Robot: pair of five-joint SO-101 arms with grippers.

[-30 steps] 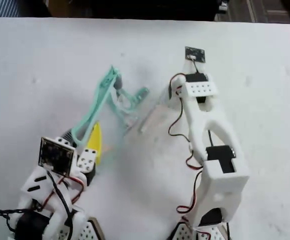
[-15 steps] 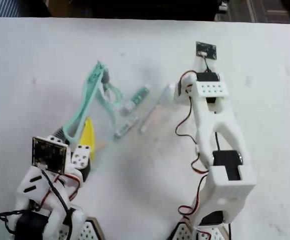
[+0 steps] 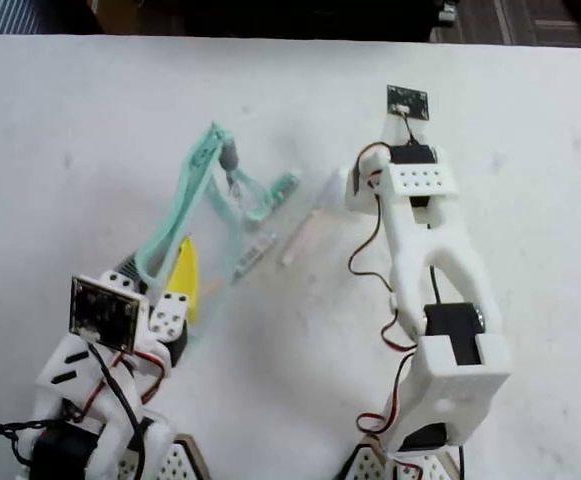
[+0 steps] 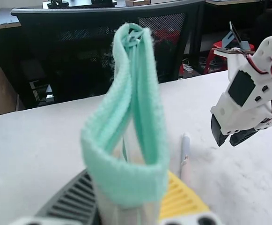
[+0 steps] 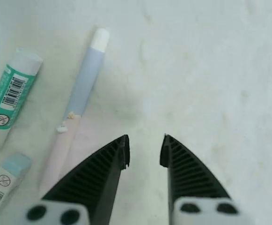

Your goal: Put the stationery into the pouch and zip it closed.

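Observation:
A clear pouch with a mint-green zipper band (image 3: 192, 195) stands tilted above the table, its mouth (image 4: 131, 136) gaping. My left gripper (image 3: 165, 268) is shut on its lower end, between the yellow and grey fingers (image 4: 128, 183). A pastel pen (image 3: 303, 233), a green-and-white stick (image 3: 281, 187) and a small wrapped eraser (image 3: 254, 254) lie on the table beside the pouch. My right gripper (image 3: 335, 190) hovers just right of the pen (image 5: 79, 96). Its jaws (image 5: 144, 150) stand slightly open over bare table with nothing between them. The stick (image 5: 8, 103) and eraser (image 5: 4, 180) lie to the left of the pen.
The white table (image 3: 510, 130) has free room on the right and at the back. Its far edge (image 3: 270, 36) runs along the top of the high view. A black chair (image 4: 79, 42) stands beyond the table.
The pouch's upper end swung left and then back to the right. My right arm drew a little to the right, away from the stationery, and now holds there.

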